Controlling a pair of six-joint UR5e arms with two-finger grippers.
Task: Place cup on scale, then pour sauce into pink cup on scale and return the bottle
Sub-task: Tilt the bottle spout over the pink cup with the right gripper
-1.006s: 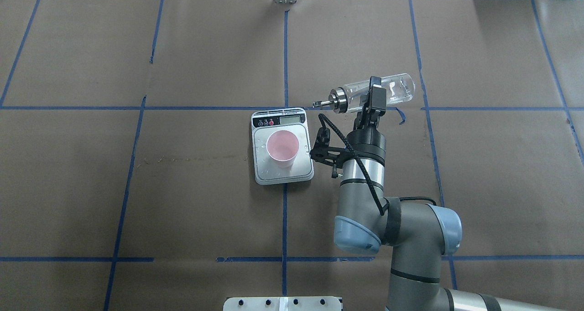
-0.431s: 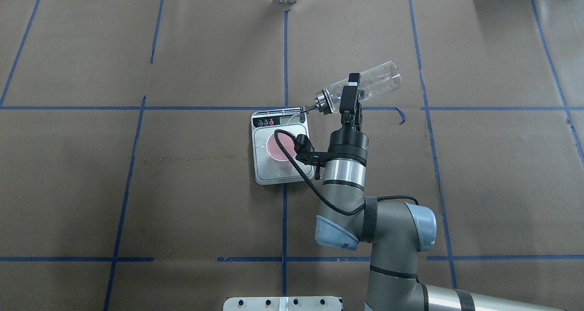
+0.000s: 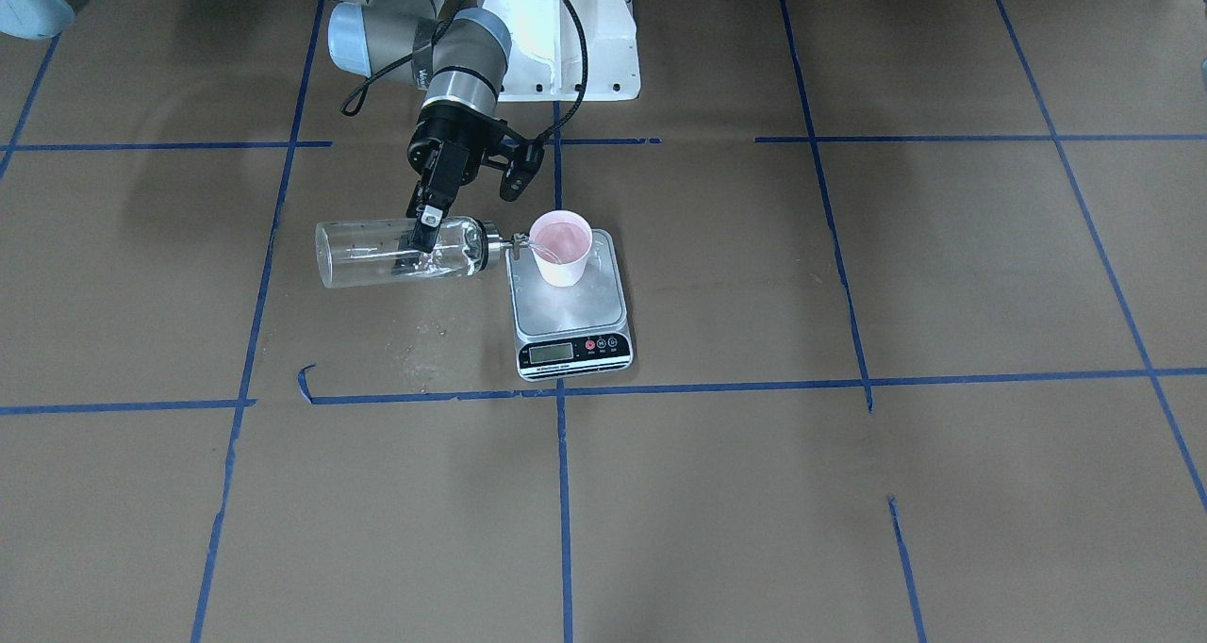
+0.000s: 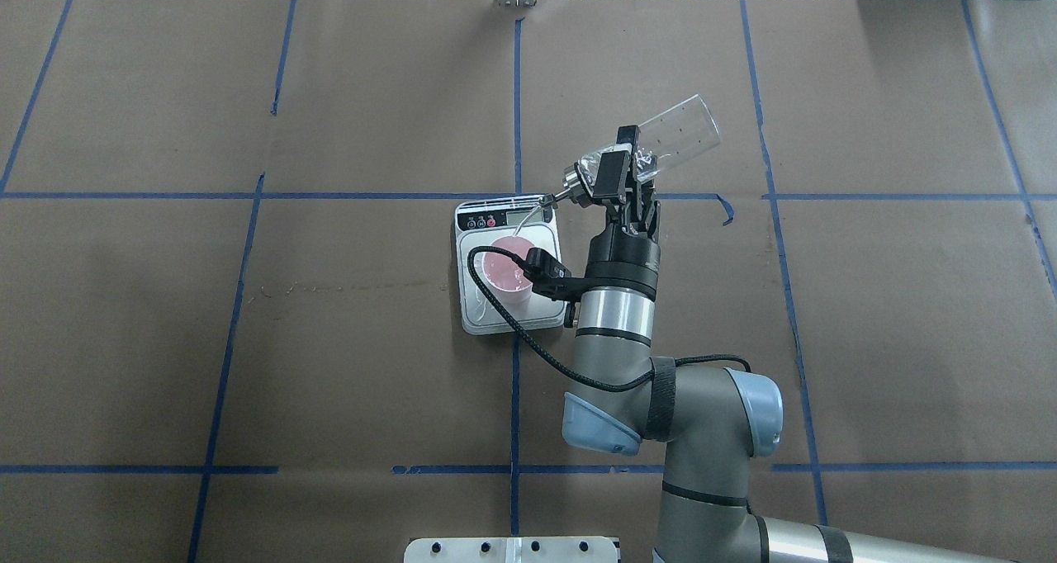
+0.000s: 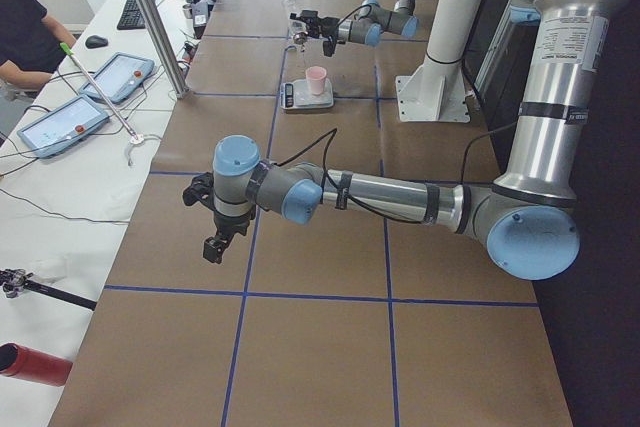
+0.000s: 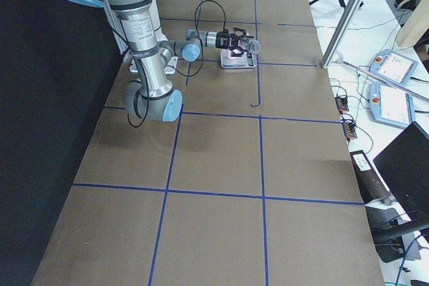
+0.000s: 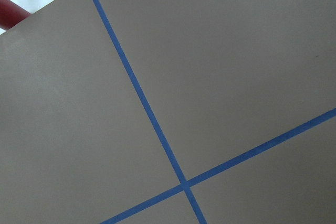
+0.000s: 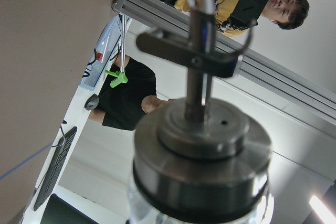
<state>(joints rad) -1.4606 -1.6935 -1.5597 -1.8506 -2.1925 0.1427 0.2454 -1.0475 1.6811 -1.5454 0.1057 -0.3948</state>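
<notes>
Overhead exterior view showed the right gripper (image 4: 621, 158) clamped across the bottle (image 4: 677, 130) near its metal collar, jaws closed on the glass. The bottle was held off the table (image 4: 330, 340), tipped with its base raised to the far right and its spout pointing down-left over the scale (image 4: 479, 309). A thin stream of sauce (image 4: 528, 218) ran from the spout into the cup (image 4: 502, 267). The cup stood upright on the scale's silver plate, towards its far side. The left gripper (image 5: 212, 247) hung over bare table well to the left; whether its jaws were parted could not be told.
</notes>
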